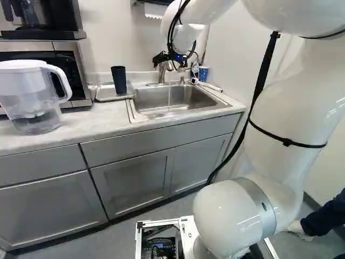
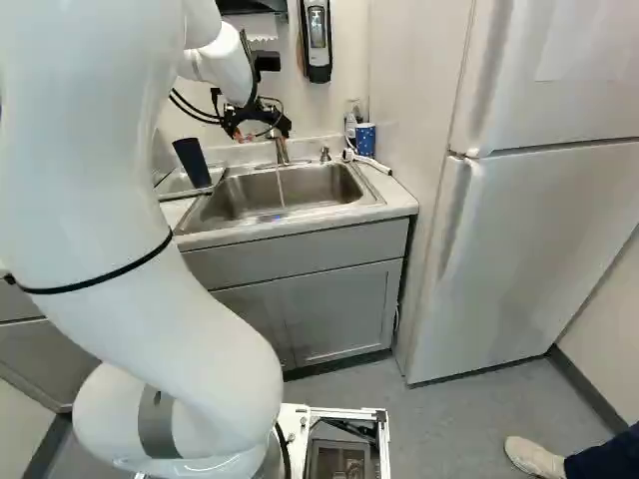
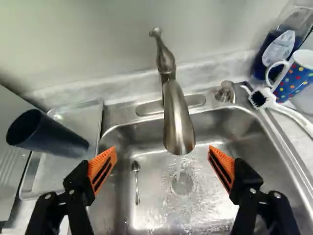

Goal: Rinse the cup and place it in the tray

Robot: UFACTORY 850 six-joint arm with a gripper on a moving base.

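The black pincer [image 2: 256, 131] w/ orange pads is spread wide, nothing pinched btwn its fingers. It hangs over the steel sink [image 3: 151, 188]; in the wrist view the curved brushed-metal faucet [image 3: 178, 122] reaches down ahead of the pincer [image 3: 162, 166], its spout tip btwn & just beyond the fingers. Water [image 3: 178, 164] runs from it into the basin, where a small metal spoon [image 3: 137, 181] lies.

The tall dark tapered cup [image 1: 119, 80] stands upright on the shallow rectangular tray [image 3: 78, 115], beside the sink on the pitcher's side, outside the pincer's spread & apart from it.

On the sink's other side, the pale table [image 1: 102, 124] bears a white-handled brush [image 3: 281, 107], a blue mug w/ colored dots [image 3: 293, 81] & a clear bottle of blue liquid [image 3: 279, 49]. At the left of the left base view: a clear white-lidded pitcher [image 1: 32, 100], in front of a microwave [image 1: 70, 67]. R. base view also has a tall pale fridge [image 2: 529, 239], right of the sink.
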